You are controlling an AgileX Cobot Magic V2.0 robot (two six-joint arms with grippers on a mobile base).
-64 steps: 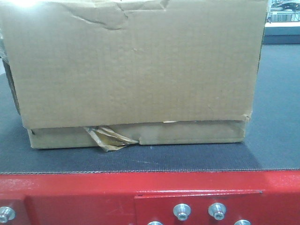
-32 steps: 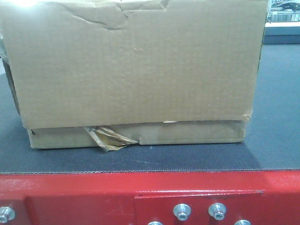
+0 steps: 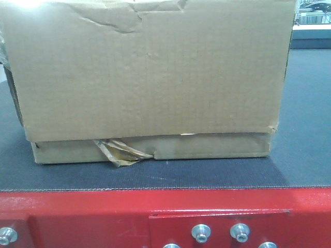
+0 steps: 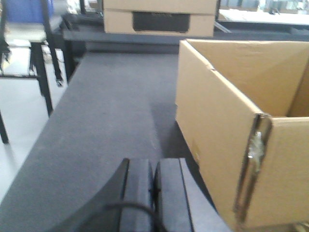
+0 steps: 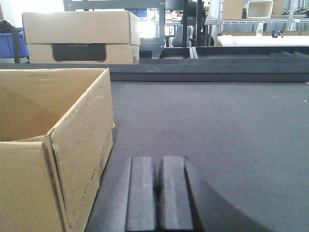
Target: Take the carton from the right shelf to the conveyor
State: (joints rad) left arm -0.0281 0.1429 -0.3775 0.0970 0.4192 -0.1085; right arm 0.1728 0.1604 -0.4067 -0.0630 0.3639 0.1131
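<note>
The carton (image 3: 147, 82) sits open-topped on the conveyor (image 3: 305, 129), near its red frame (image 3: 77, 217). My left hand (image 4: 153, 193) and right hand (image 5: 157, 198), both clenched empty, flank it; I judge a stray sweep could shove it sideways.

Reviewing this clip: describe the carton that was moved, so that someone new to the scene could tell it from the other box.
Start from the conveyor, a dark grey belt on a red bolted frame. The carton sits on it near the front edge, open-topped, plain brown, with torn tape hanging at its lower seam. The other box stands beyond the belt's far end and has a dark panel.
</note>
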